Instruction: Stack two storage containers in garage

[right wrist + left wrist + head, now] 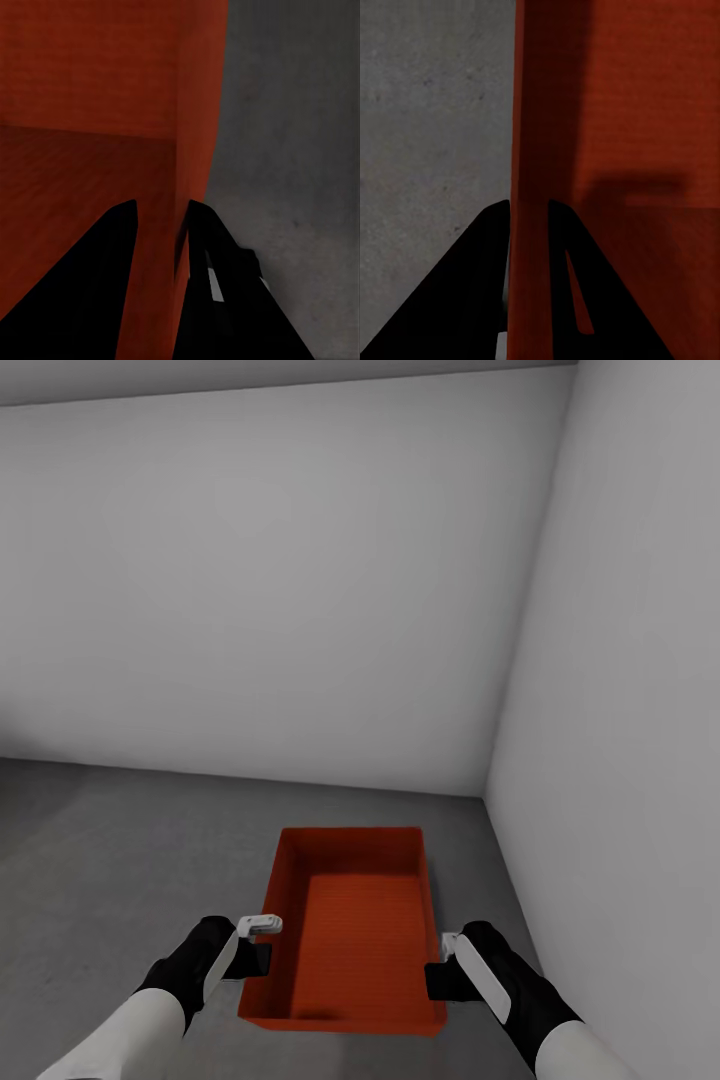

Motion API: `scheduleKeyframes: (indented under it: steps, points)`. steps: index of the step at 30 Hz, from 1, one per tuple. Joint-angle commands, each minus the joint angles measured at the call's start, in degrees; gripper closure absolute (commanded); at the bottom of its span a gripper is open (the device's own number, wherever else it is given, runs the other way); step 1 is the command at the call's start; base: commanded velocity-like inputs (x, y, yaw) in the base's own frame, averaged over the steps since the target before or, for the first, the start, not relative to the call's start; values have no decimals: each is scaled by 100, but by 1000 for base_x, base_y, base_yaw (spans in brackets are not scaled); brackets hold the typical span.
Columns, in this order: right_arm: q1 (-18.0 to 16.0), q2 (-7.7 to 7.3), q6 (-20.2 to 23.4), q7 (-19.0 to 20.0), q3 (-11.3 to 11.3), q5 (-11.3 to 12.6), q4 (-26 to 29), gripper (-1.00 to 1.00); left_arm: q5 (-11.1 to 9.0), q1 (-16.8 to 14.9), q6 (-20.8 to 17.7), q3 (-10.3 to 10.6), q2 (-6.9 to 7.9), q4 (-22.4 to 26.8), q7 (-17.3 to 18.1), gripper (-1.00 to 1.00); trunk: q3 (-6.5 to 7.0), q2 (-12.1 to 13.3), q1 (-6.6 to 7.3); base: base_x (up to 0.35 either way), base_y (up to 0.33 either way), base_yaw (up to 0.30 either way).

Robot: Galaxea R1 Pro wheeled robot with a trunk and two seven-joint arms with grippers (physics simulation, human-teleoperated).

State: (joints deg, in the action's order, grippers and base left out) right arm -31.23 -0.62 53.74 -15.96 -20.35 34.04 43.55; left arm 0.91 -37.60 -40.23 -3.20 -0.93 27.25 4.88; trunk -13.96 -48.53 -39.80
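One red-orange storage container point(355, 930) is held between my two grippers over the dark grey concrete floor point(110, 840) of the garage. My left gripper point(262, 958) is shut on the bin's left long wall point(529, 112), one finger on each side of it. My right gripper point(436, 977) is shut on the opposite long wall point(196, 112) in the same way. The bin has no lid and nothing inside. I cannot tell whether its base touches the floor. The second container is out of view.
A pale grey-white wall point(280, 580) runs across the back and another point(630, 680) closes the right side, meeting in a corner just beyond the bin. Open concrete stretches to the left.
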Motion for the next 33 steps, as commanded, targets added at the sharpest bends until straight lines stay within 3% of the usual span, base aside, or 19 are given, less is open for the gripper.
scheduleKeyframes:
  steps: [1,10,23,33]
  points:
    - [-5,0,-4,-21,-12,68,13,100,46,-4,-29,-76,-12,0,66,100,-8,-6,-4,331,0,0]
    - [-5,0,-4,-21,2,68,13,100,50,-2,-29,-76,-12,0,66,100,-8,-6,-4,331,0,-17]
    - [-5,0,-4,-21,9,68,13,100,58,-2,-29,-76,-12,0,66,100,-8,-6,-4,316,0,-235]
    - [-5,0,-4,-21,-11,68,13,100,65,-5,-29,-76,-12,0,66,100,-8,-6,-4,288,0,-36]
